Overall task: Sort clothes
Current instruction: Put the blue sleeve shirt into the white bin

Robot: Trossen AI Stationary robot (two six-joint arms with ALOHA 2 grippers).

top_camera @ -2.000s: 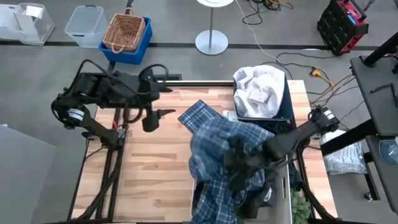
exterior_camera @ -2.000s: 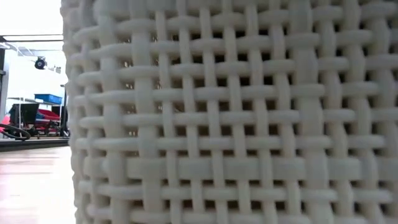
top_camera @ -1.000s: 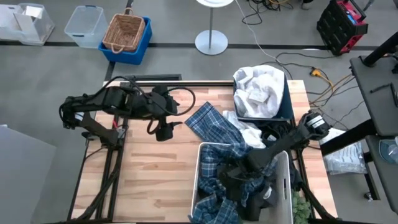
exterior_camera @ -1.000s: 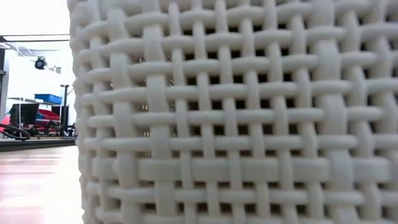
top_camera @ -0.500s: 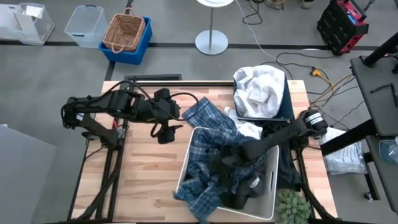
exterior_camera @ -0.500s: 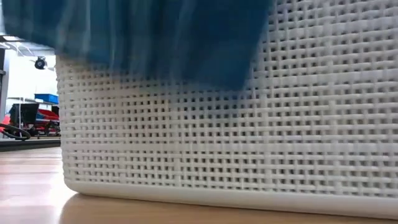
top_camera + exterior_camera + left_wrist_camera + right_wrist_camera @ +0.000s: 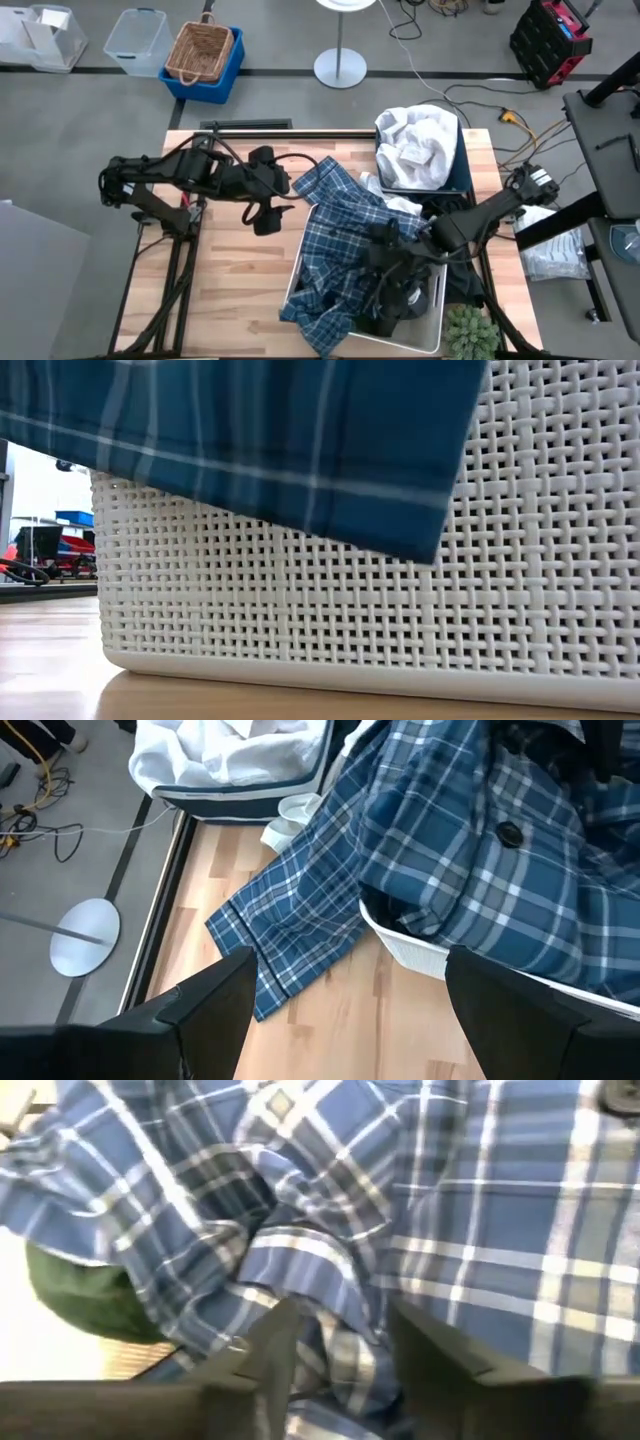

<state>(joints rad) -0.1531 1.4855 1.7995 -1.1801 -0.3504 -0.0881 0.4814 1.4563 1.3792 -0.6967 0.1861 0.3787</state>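
Observation:
A blue-and-white plaid shirt (image 7: 340,235) lies over the white woven bin (image 7: 432,338). One end rests on the table toward the far left, and another hangs over the bin's near left corner (image 7: 250,430). My right gripper (image 7: 383,262) is down in the bin, opening on the shirt (image 7: 480,1200). Dark garments (image 7: 400,305) lie under it. My left gripper (image 7: 265,213) hovers open and empty over the table left of the shirt (image 7: 450,830). White clothes (image 7: 415,145) fill the navy bin (image 7: 466,182). My right gripper is opening with a bunched fold of the plaid shirt (image 7: 318,1295) between its two fingers (image 7: 272,1348), in several layers. It comes slanting down from the table's right side. The shirt stays slack, spread over the bin's rim and onto the table.
A small white garment (image 7: 400,208) lies on the table between the two bins. Something green (image 7: 467,332) sits at the near right corner. Bare wood (image 7: 230,290) lies left of the white bin. Baskets and a lamp base stand on the floor beyond the far edge.
The white bin has slid away from the table's near edge and turned, its near end swinging left. The plaid shirt has spread and now hangs over the bin's near left corner. My right gripper has barely moved.

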